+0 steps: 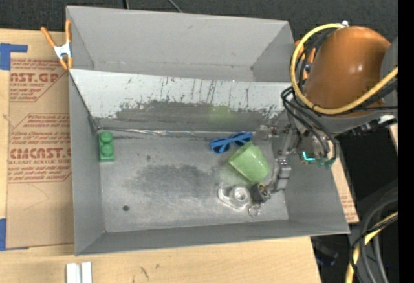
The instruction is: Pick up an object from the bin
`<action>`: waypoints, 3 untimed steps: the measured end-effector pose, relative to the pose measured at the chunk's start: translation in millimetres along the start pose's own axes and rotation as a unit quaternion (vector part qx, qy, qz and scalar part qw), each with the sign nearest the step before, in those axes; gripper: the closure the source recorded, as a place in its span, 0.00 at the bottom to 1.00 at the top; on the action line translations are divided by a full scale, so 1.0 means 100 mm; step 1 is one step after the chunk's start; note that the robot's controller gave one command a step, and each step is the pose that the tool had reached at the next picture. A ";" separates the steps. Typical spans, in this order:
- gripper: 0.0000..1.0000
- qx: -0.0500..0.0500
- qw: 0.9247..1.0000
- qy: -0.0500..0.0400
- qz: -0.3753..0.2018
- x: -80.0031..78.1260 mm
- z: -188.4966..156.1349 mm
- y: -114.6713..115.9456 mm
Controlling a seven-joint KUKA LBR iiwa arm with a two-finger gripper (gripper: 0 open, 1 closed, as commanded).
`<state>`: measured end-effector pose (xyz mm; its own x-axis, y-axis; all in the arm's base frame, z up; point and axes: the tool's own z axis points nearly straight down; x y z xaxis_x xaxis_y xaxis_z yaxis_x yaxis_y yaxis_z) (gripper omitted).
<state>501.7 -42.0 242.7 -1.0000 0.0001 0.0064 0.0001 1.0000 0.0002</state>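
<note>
My gripper (270, 190) reaches down at the right side of the bin, its fingertips just right of a clear plastic piece (234, 195) near the front right. A pale green cup (248, 164) lies on its side partly between the fingers, touching or nearly touching them. Behind the cup rests a pair of blue sunglasses (230, 142). The cup shows between the fingers, and they stand wide apart.
A small green block (106, 146) stands against the left wall of the bin. The arm with its orange cover and cables hangs over the right rim.
</note>
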 end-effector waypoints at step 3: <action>1.00 0.000 1.000 -0.002 0.025 0.01 1.73 -0.13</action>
<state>499.7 -55.2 69.4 -0.9988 0.0497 0.0015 0.0497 0.9988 -0.0002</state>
